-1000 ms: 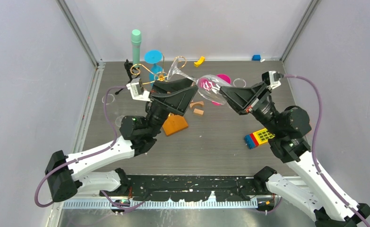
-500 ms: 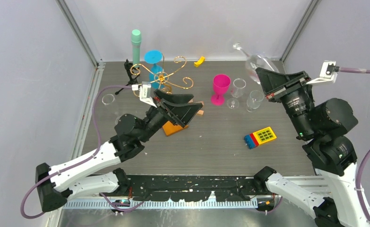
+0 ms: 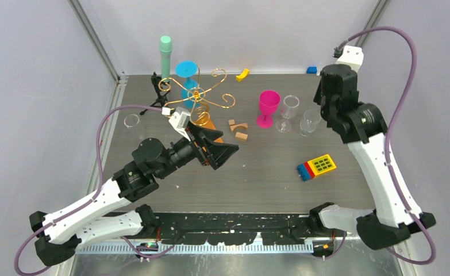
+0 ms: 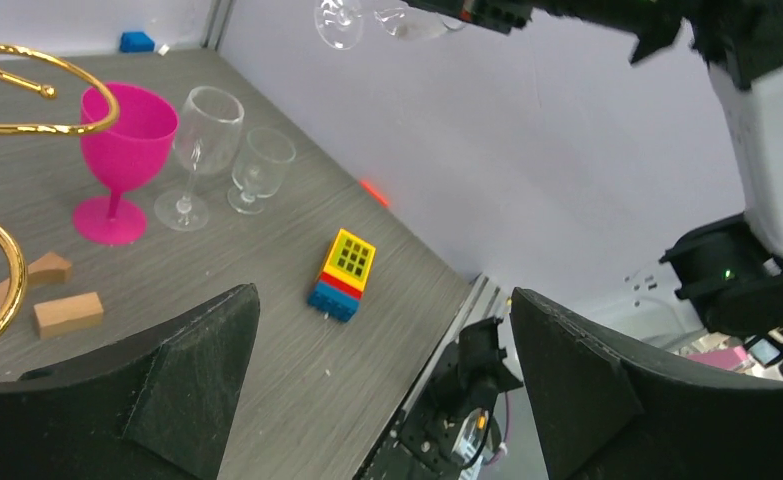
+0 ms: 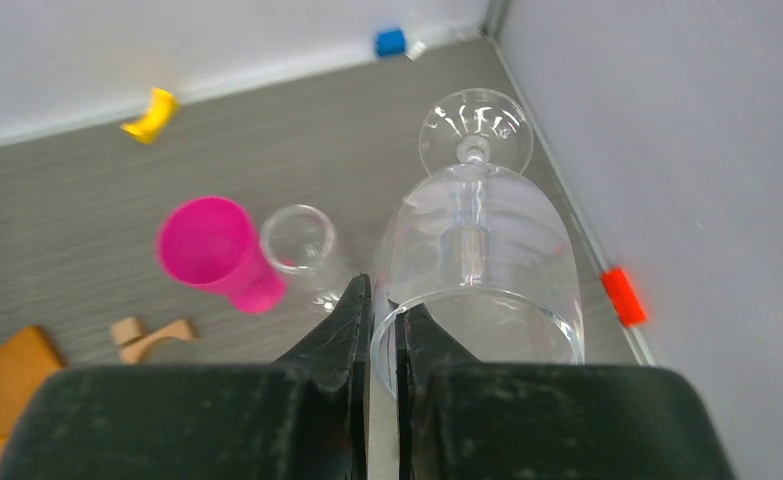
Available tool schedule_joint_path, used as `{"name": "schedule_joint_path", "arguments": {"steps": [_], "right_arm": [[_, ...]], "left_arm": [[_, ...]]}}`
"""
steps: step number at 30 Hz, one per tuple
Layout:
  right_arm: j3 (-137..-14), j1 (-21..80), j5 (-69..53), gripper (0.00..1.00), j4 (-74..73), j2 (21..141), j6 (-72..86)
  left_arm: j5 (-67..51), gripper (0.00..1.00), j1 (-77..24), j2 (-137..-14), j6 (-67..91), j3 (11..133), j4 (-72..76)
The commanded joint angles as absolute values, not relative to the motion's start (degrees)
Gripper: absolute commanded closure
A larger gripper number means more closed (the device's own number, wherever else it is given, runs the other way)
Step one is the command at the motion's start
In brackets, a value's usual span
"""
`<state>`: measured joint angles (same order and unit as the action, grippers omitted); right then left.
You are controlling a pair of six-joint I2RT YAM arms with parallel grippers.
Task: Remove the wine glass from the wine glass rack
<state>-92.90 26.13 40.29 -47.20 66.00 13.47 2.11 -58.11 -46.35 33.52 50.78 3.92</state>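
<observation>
Up over the desk's (image 3: 268,184) far-right corner, your R hand (image 5: 382,305) is clamped on the wine glass (image 5: 477,250). The two fingers pinch the rim wall, one inside the bowl & one outside, w/ stem and foot pointing away from the wrist cam toward the corner. The glass is in the air, well apart from the wine glass rack (image 3: 196,95), which stands at the far left of the desk. Your L hand (image 4: 382,298) hangs near the rack's wooden base, fingers spread wide apart, nothing btwn them. On the desk below the R hand you've got a pink goblet (image 3: 268,107), a clear stemmed glass (image 3: 290,108) & a shorter clear glass (image 3: 310,121), all upright. A yellow-red-blue toy block (image 3: 316,167) lies nearer you.
</observation>
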Motion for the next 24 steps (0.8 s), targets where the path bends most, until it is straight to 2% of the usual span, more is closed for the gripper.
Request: {"name": "schedule_joint_path", "arguments": {"steps": [1,6,10,18,24], "right_arm": [[-98.5,14.4,33.9,1.00,-54.4,70.0,15.6],[-97.3,0.4,17.5,1.00,-58.5,75.8,20.0],[-92.0,-4.7,9.2,1.00,-58.6,81.3,21.6],[-88.9,-6.6,5.8,1.00,-57.2,87.4,23.9],[-88.6,-6.9,7.8,1.00,-56.3,89.5,24.6]], "left_arm": [[-2.0,0.01,-58.2,-45.5,29.9,54.3,-2.2],[-4.7,0.01,-58.3,-44.2,28.2,55.6,-7.1],[-5.6,0.01,-58.3,-42.1,27.8,55.3,-9.3],[-8.3,0.01,-58.3,-39.0,30.9,51.3,-8.1],[-8.2,0.01,-58.2,-38.4,30.7,51.4,-9.7]]}}
